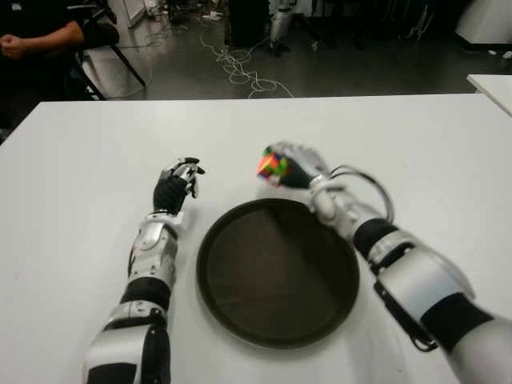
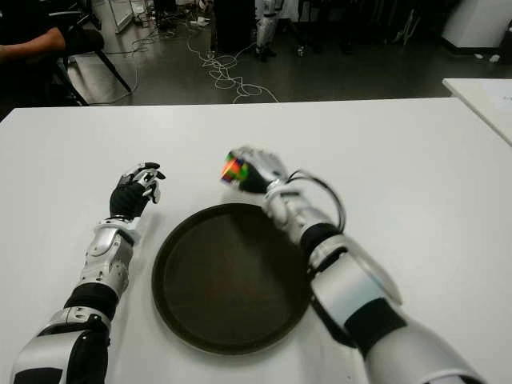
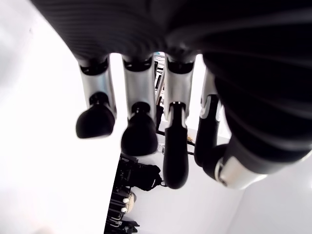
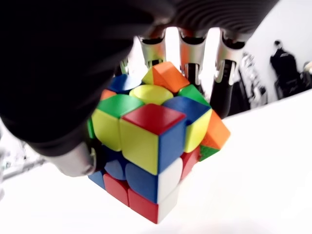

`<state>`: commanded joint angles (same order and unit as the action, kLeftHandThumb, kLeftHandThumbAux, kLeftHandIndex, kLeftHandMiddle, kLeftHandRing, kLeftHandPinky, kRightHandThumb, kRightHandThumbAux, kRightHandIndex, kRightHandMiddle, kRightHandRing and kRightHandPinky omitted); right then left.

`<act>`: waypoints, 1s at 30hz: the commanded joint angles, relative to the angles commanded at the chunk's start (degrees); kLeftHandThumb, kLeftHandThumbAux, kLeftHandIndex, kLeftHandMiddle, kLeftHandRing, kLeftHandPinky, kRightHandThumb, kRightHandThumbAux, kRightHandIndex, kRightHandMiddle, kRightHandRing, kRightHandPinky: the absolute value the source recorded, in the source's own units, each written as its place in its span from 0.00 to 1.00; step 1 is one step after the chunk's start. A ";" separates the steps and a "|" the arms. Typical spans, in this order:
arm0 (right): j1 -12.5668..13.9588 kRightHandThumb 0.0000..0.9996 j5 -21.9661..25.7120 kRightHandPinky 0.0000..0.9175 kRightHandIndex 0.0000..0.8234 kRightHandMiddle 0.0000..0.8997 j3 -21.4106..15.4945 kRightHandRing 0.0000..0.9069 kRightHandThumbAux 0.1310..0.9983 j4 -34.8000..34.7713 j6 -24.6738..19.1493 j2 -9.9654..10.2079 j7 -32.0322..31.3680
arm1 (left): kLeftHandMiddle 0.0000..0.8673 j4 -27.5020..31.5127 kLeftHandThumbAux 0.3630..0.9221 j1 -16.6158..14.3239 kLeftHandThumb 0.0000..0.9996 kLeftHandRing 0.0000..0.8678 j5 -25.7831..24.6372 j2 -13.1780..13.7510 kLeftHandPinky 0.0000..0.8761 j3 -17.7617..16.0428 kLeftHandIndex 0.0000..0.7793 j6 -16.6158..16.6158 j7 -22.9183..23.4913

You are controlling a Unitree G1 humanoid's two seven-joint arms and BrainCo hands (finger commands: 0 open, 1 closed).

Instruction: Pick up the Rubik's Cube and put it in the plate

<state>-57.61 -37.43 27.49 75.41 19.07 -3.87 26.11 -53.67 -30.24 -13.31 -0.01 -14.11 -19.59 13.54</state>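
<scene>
The scrambled Rubik's Cube (image 1: 272, 166) sits in my right hand (image 1: 290, 166), just beyond the far rim of the round dark plate (image 1: 240, 264). In the right wrist view the cube (image 4: 151, 151) fills the palm, with the fingers (image 4: 187, 51) wrapped behind it and white table below. The plate holds nothing. My left hand (image 1: 178, 182) shows to the left of the plate over the white table, fingers relaxed and holding nothing; its wrist view shows the bare fingers (image 3: 139, 131) only.
The white table (image 1: 88, 160) stretches wide on both sides. A second white table edge (image 1: 492, 84) shows at the far right. Beyond the far edge are floor cables (image 1: 240, 68) and a person's arm (image 1: 40, 40) at the top left.
</scene>
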 joint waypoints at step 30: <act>10.07 0.94 -1.08 0.73 0.46 0.58 -4.32 0.61 0.62 -26.37 9.01 -13.00 10.87 | 0.64 -0.13 0.52 -0.66 0.86 0.89 -0.05 -0.13 0.91 -0.30 0.55 1.20 -1.05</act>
<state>-47.54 -38.51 23.17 49.04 28.08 -16.87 36.98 -53.80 -30.90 -13.36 -0.14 -14.41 -18.39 12.49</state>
